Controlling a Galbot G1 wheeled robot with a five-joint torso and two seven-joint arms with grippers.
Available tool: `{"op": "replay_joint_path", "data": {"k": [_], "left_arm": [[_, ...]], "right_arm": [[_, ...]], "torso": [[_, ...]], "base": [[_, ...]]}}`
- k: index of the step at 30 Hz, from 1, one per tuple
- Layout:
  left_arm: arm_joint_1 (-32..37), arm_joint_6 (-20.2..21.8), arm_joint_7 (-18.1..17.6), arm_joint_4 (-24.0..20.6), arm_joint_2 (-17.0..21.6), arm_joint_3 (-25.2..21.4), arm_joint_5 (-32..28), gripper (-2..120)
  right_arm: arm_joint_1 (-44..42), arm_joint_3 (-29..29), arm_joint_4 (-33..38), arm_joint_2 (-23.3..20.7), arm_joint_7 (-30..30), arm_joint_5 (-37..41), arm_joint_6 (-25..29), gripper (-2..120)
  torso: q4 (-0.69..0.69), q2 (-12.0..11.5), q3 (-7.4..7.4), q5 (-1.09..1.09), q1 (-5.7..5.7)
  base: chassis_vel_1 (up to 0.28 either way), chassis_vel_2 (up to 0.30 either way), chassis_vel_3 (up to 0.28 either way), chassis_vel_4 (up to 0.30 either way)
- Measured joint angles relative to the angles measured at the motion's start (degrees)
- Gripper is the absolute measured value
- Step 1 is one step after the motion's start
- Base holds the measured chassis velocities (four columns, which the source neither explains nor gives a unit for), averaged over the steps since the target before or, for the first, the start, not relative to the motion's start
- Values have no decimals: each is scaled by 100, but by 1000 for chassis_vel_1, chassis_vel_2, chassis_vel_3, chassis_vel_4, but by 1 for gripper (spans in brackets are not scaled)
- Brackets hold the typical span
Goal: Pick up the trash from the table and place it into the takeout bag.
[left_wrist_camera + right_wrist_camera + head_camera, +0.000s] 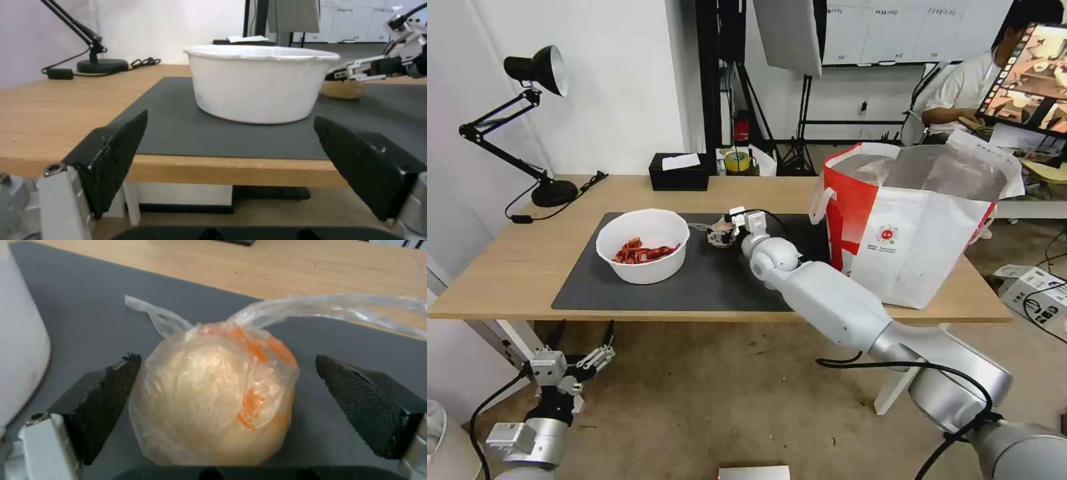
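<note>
Both fingers of the right gripper (pixel 222 406) stood apart around the wrapped ball (pixel 213 400) mid-mat on the table (pixel 514 267), bag (pixel 914 227) at its right end, while the left gripper (pixel 584 350) hung open in front of the front edge.

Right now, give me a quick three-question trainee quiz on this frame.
1. True or false: the right gripper has closed on the wrapped ball.
2. What lies in the white bowl? A) red scraps B) tissue C) nothing
3. Which gripper waits in front of the table edge?

Key: 1. False: the jaws flank it, one side shows a gap. 2. A. 3. The left gripper, open.
</note>
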Motion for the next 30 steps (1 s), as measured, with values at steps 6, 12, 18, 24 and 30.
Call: {"op": "replay_joint_path", "data": {"k": [6,12,18,24,30], "left_arm": [[12,-43,4,5,6,-15,-14,100],[21,-72,10,15,13,-39,-31,100],[22,-83,16,22,12,-37,-34,100],[21,-91,19,22,8,-30,-43,100],[20,-104,21,24,12,-40,-52,100]], "right_arm": [[61,0,-218,158,-2,-19,-56,100],[100,-18,-323,244,-17,-94,-171,100],[112,-25,-452,356,-12,-196,-297,100],[116,-11,-534,418,-12,-193,-327,99],[99,2,-468,375,31,-102,-335,80]], "torso": [[0,0,0,0,0],[0,0,0,0,0],[1,0,0,0,0],[0,0,0,0,0],[0,0,0,1,0]], "base": [[0,0,0,0],[0,0,0,0],[0,0,0,0],[0,0,0,0],[0,0,0,0]]}}
